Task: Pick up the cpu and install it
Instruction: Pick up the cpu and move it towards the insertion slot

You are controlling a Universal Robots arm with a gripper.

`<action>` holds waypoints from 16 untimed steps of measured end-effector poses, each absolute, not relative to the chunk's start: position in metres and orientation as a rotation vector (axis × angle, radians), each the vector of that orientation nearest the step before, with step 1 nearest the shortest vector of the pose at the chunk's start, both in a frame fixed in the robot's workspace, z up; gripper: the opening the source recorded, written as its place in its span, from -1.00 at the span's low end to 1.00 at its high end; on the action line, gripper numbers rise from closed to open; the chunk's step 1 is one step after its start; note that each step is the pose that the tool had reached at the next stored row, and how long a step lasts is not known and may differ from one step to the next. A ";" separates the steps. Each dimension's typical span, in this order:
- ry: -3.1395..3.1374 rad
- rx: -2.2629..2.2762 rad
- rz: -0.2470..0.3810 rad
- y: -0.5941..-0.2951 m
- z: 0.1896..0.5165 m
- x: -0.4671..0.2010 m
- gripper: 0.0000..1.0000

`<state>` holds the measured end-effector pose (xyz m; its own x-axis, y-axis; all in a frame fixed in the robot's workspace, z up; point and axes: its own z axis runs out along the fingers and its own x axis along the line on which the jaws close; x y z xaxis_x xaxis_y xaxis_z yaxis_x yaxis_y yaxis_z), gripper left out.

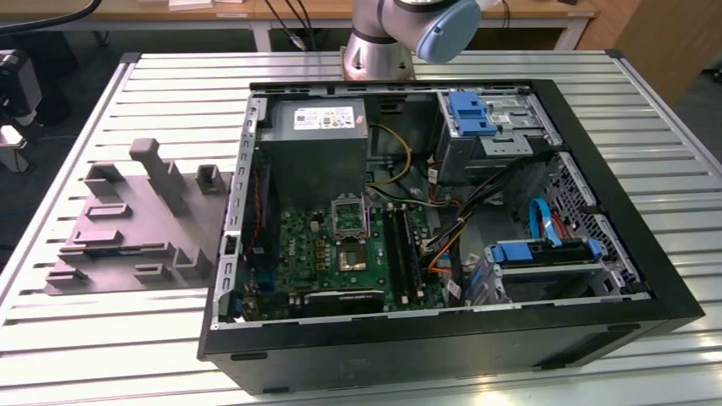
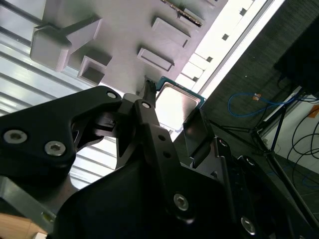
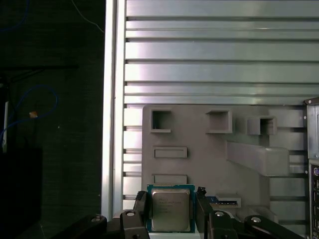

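Slatted metal table is carrying everything. Black computer case is lying open on it, holding a grey power box, a green board with its metal-framed socket, blue-trimmed drive cages and loose cables. Grey moulded tray is sitting just beside the case on the exterior view's left, posts standing upright. Arm is rising at the table's far side, behind the case. In the first wrist view the gripper is hanging above the tray, its fingers drawn in narrowly and pressing on two opposite edges of the cpu, lifted off the tray with its metal top facing the camera. Table's side rail is running near the tray, and bare slats are lying open beyond it.
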<state>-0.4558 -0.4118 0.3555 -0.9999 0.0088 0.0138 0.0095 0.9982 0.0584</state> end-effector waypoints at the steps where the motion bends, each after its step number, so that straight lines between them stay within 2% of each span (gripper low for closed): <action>1: -3.127 -0.014 -0.091 -0.412 0.356 -0.456 -0.06; 16: -3.127 -0.014 -0.091 -0.412 0.357 -0.455 -0.06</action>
<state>-0.4546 -0.4118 0.3574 -0.9999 0.0088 0.0139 0.0096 0.9982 0.0584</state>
